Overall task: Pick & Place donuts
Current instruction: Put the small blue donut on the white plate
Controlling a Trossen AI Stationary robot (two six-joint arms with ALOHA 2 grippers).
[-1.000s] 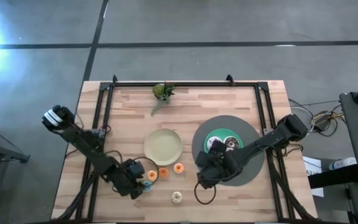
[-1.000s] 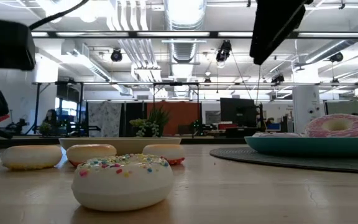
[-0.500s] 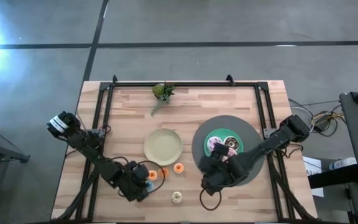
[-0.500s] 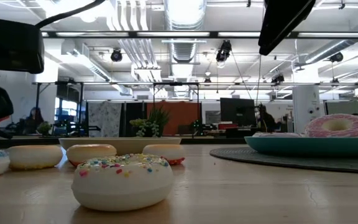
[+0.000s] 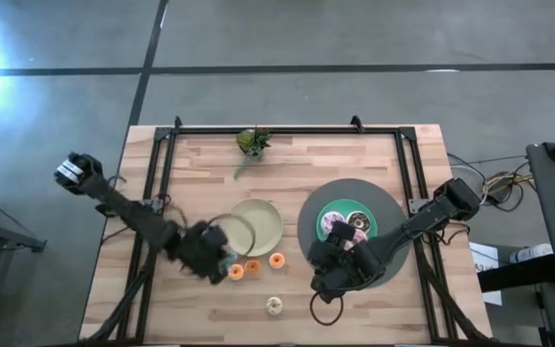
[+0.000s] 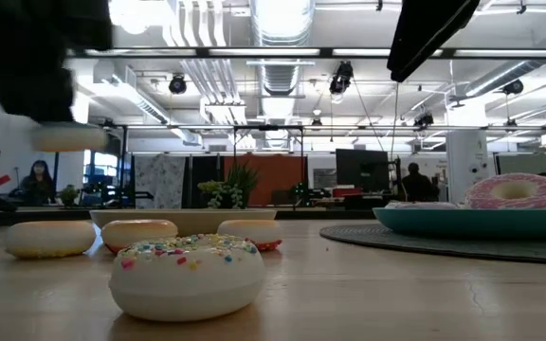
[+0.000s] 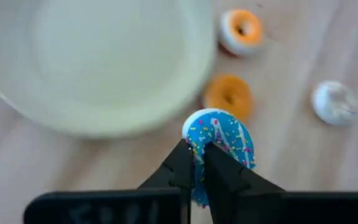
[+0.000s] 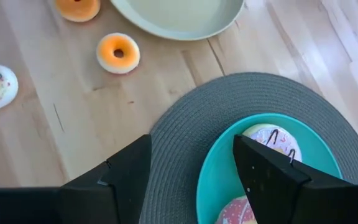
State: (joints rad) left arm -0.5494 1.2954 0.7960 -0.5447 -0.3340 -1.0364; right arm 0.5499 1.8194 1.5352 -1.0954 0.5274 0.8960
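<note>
My left gripper (image 7: 199, 163) is shut on a blue sprinkled mini donut (image 7: 224, 138), held in the air just near of the beige plate (image 5: 255, 226). The low view shows that donut's pale underside (image 6: 69, 137) high above the table. Three orange mini donuts (image 5: 236, 272) (image 5: 277, 259) and a cream one (image 5: 274, 306) lie flat on the wood. My right gripper (image 8: 194, 180) stands open over the near left edge of the grey mat (image 5: 385, 270), touching nothing. A pink donut (image 6: 518, 192) and a chocolate donut (image 8: 272, 140) lie on the teal plate (image 8: 316, 155). My left gripper pinches the blue donut's ring at the side nearest the wrist (image 7: 197, 149) between its two fingers. The fingers come from above, slanting down. The donut is lifted clear of the table and sticks out beyond the fingertips, its iced face toward the camera.
A small potted plant (image 5: 251, 142) stands at the table's far edge. A black frame (image 5: 287, 128) runs along the far edge and down both sides. Bare wood lies left of the beige plate and along the near edge.
My left gripper has shut on the blue mini donut, lifted it clear of the table, and carried it up and toward the far edge, nearer the beige plate. My right gripper has shifted a little toward the near edge and stays open.
</note>
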